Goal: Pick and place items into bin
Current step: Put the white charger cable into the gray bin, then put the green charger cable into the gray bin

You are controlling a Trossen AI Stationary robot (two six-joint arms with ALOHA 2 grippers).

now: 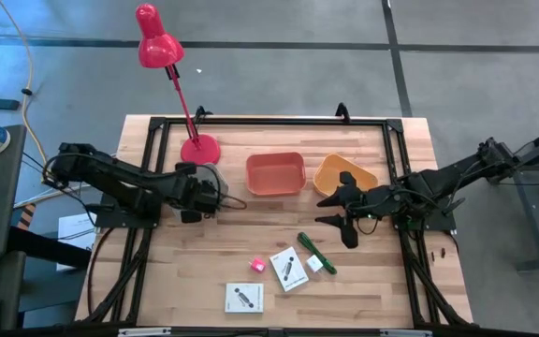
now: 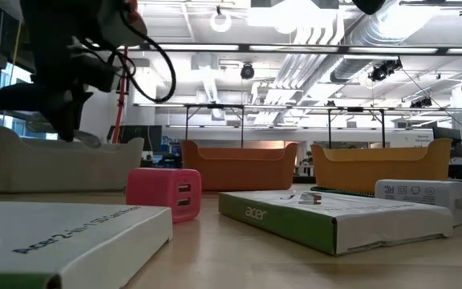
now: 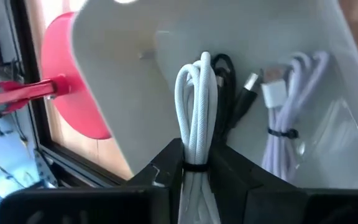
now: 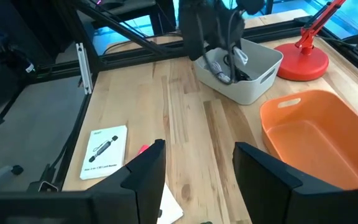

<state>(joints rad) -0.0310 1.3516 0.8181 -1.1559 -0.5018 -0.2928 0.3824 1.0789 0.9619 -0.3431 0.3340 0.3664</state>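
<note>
Left gripper clamped on white coiled cable, low over white plastic bin mid-left, ready to drop. Right gripper waits mid-right, fingers apart.

Both arms matte black, jointed, chunky housings. Left arm trails black cable loops near red lamp base. Right arm ends in two flat, angular black fingers, square-edged, no visible markings.

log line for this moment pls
left end effector: over white bin, white cable bundle between its fingers | right end effector: open, empty, waiting above the table
</note>
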